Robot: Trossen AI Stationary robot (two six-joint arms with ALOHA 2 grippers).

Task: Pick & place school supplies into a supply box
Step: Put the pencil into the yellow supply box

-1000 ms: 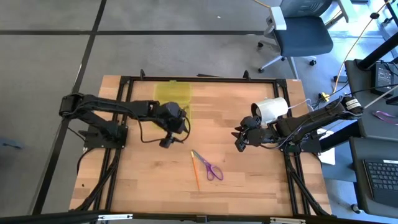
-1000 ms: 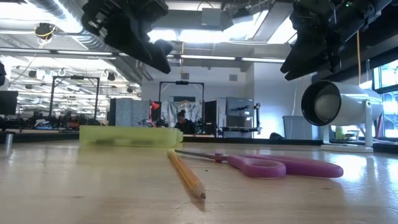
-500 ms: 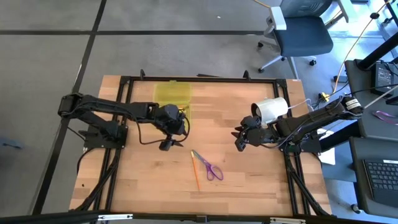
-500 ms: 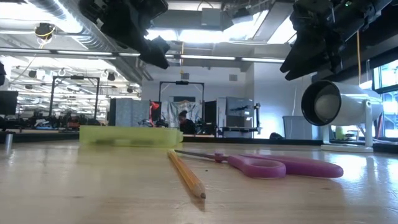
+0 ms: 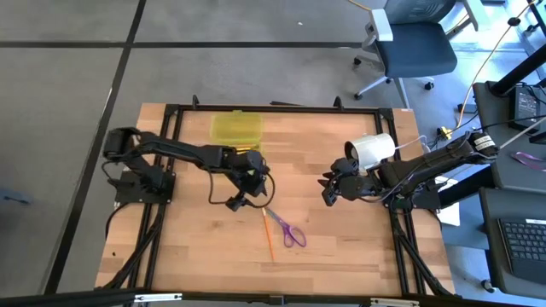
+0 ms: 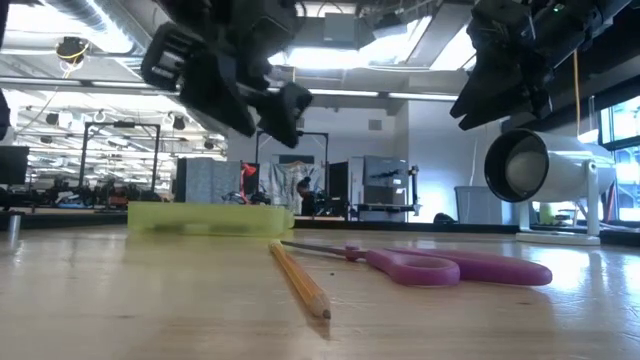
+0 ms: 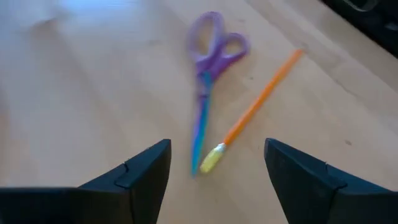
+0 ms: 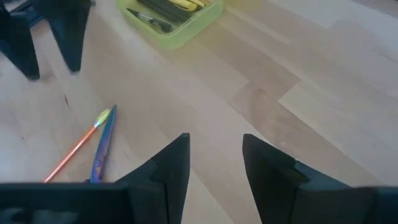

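A pair of scissors (image 5: pixel 285 227) with purple handles and an orange pencil (image 5: pixel 268 236) lie flat side by side on the wooden table, toward its near middle. The yellow-green supply box (image 5: pixel 237 129) sits at the far edge with dark and yellow pens inside (image 8: pixel 163 7). My left gripper (image 5: pixel 243 202) hovers open above the table just left of the scissors' tip. In the left wrist view the scissors (image 7: pixel 208 81) and pencil (image 7: pixel 255 106) lie ahead of its open fingers (image 7: pixel 217 177). My right gripper (image 5: pixel 328 193) hangs open above the table's right half, with nothing between its fingers (image 8: pixel 214 163).
A white cylinder (image 5: pixel 373 150) on a stand sits at the table's right side, just behind my right gripper. A black frame (image 5: pixel 256 107) runs round the table top. Bare wood lies between the box and the scissors, and along the near edge.
My left gripper has moved down and toward the table's right, away from the supply box and toward the scissors and pencil, rolling a little on the way. Its fingers have stayed open. The scissors, pencil and box have not moved.
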